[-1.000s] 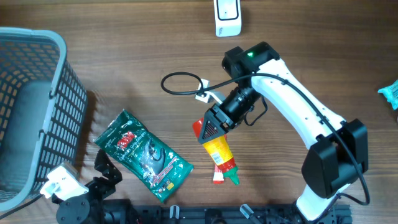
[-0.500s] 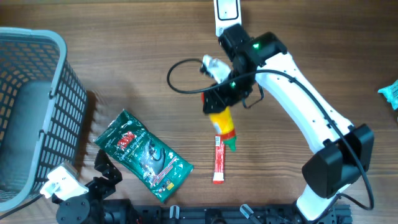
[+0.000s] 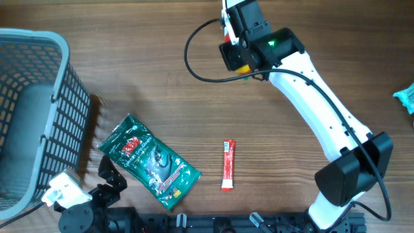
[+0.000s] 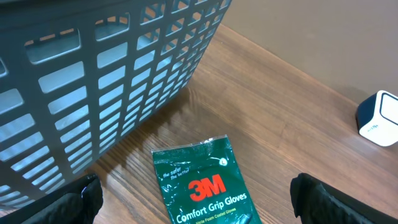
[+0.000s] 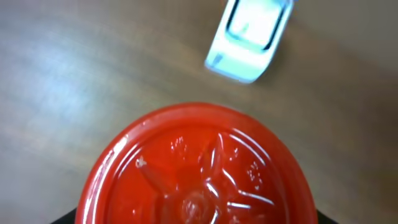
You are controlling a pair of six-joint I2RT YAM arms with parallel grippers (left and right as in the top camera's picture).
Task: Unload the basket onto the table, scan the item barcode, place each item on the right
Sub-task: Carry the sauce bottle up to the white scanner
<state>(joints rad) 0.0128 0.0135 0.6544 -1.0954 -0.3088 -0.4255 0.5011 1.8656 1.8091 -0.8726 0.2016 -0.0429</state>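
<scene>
Bottle (image 5: 198, 165) red underneath; glove pack (image 4: 202, 186) green; basket (image 4: 93, 74) grey lattice.

The right arm (image 3: 310, 110) is reaching diagonally toward the far edge of the table (image 3: 129, 77), the right gripper (image 3: 234, 55) clamping a red-bottomed bottle (image 5: 199, 168). The left arm (image 3: 81, 210) is sitting folded low at the near edge, the left gripper (image 4: 196, 186) gaping wide.

**Bottle (image 5: 193, 168) largely hidden at the far edge**
The right arm (image 3: 310, 97) covers it overhead; the scanner (image 5: 250, 38) is blurred; the glove packet (image 4: 202, 186) is cropped below.
</scene>
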